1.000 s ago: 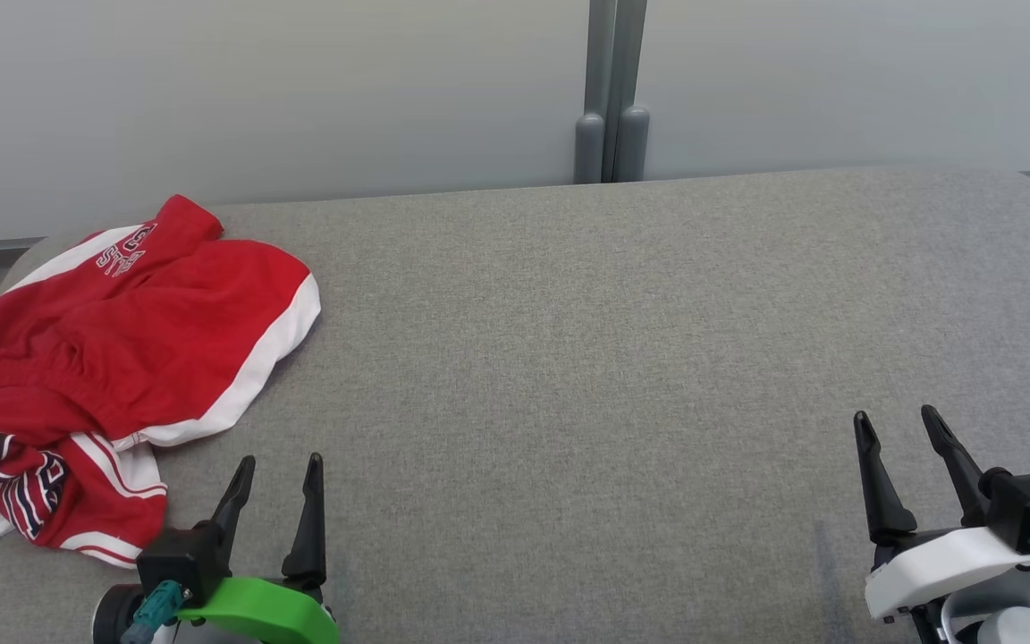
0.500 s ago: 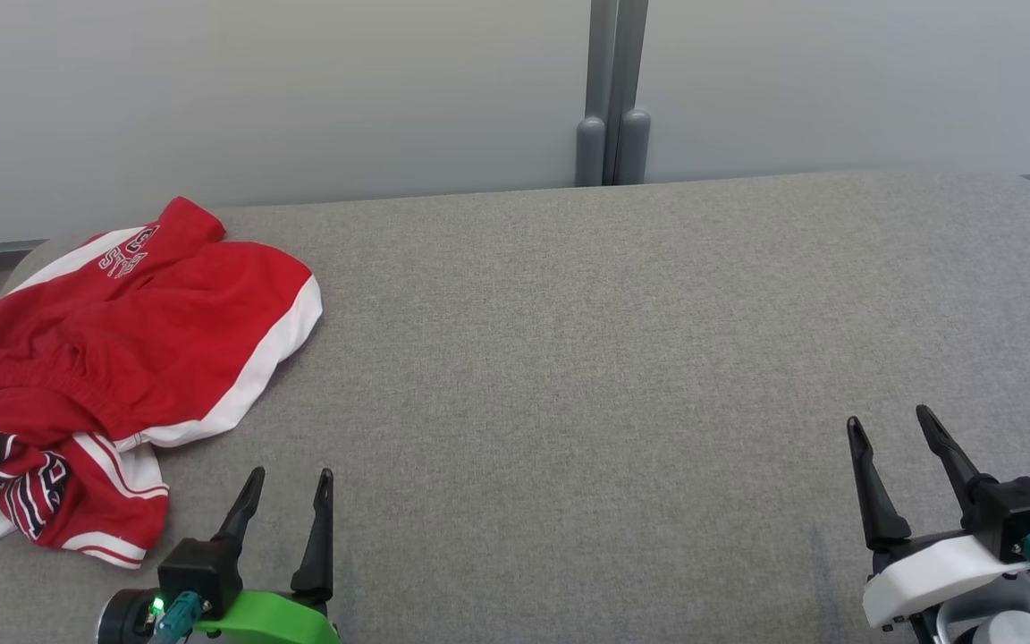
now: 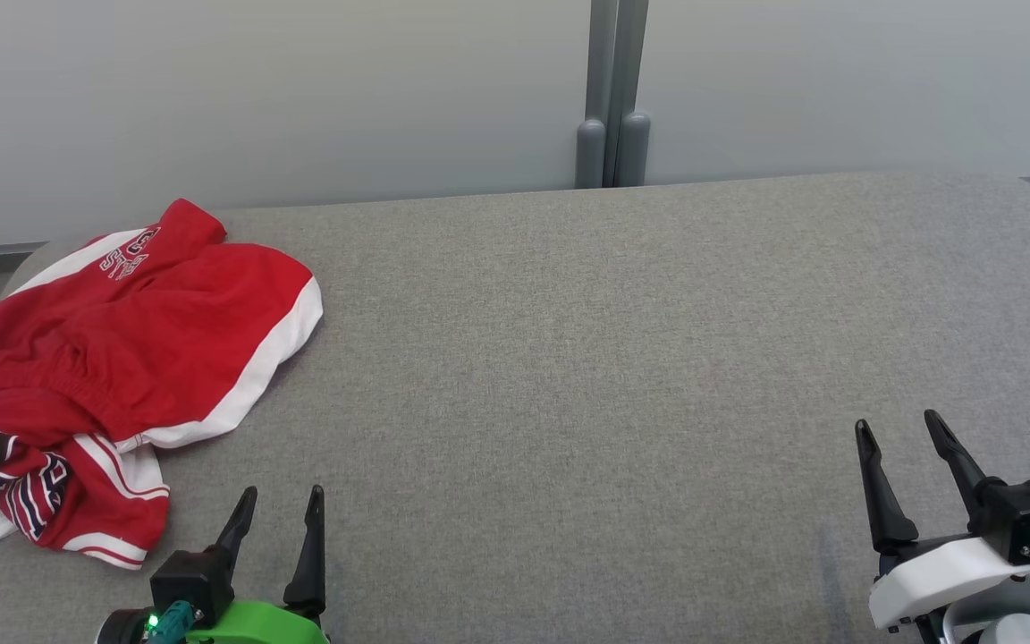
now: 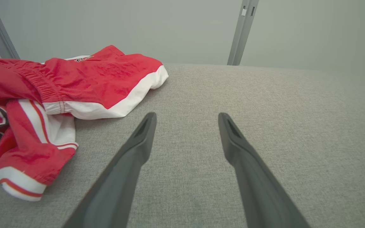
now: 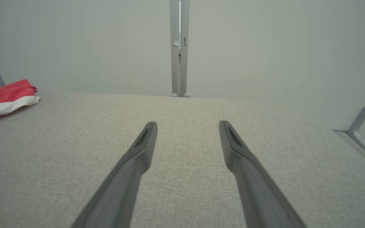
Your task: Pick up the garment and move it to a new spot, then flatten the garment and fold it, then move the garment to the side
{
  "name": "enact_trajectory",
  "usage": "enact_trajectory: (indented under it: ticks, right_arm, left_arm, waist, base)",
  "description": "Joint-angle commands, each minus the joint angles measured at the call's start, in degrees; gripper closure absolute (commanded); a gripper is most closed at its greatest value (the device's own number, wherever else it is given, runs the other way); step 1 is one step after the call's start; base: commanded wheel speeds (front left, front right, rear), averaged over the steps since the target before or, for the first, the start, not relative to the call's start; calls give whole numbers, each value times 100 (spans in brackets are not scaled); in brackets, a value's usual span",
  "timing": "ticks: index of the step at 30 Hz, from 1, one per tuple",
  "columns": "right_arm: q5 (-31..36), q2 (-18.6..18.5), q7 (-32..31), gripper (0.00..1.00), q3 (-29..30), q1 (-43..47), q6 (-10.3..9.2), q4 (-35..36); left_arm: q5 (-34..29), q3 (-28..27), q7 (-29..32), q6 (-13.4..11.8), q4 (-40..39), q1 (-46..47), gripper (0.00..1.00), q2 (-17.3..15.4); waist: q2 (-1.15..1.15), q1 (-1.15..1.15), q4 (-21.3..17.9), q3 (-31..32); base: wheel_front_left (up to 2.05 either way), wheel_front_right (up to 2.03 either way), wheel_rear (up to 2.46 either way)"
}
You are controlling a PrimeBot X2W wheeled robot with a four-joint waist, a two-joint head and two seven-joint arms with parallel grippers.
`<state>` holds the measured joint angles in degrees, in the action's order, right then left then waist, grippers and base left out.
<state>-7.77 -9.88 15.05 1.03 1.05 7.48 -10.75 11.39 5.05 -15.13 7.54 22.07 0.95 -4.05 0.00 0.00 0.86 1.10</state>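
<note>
Step 1 of 3 isn't begun, I'd say: the garment [image 3: 122, 358], red w/ white trim, lies crumpled at the table's far-left end, nothing gripping it. My left gripper [image 3: 283, 490] hovers just beside the heap, jaws wide & empty; the right gripper [image 3: 896, 420] is well apart on the other side, also spread, holding nothing. Next I'd swing the left over & pinch a raised fold, prob. near the waistband. The table [image 3: 613, 358] is grey woven fabric w/ plenty of free room; behind it a pale wall [image 3: 300, 89] & 2 grey posts side by side.
</note>
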Motion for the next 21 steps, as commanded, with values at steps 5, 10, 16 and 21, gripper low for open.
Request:
enact_trajectory:
  ticks: [5,10,16,21]
  right_arm:
    - [-77,-36,20,0,28,69,2,-40]
    - [-87,-28,20,0,38,83,2,-43]
    - [-69,-35,20,0,-42,90,2,4]
    - [-81,-15,20,0,-150,55,2,17]
  left_arm:
    - [36,-27,-4,-10,32,42,0,1]
    - [40,-7,-4,-10,47,61,0,4]
    - [41,-7,-4,-10,54,101,0,15]
    - [17,-30,-4,-10,71,105,0,24]
  waist:
    - [0,0,-3,10]
    - [0,0,19,11]
    - [0,0,226,13]
    - [0,0,681,40]
  base:
    - [0,0,0]
    - [0,0,0]
    - [0,0,0]
    - [0,0,0]
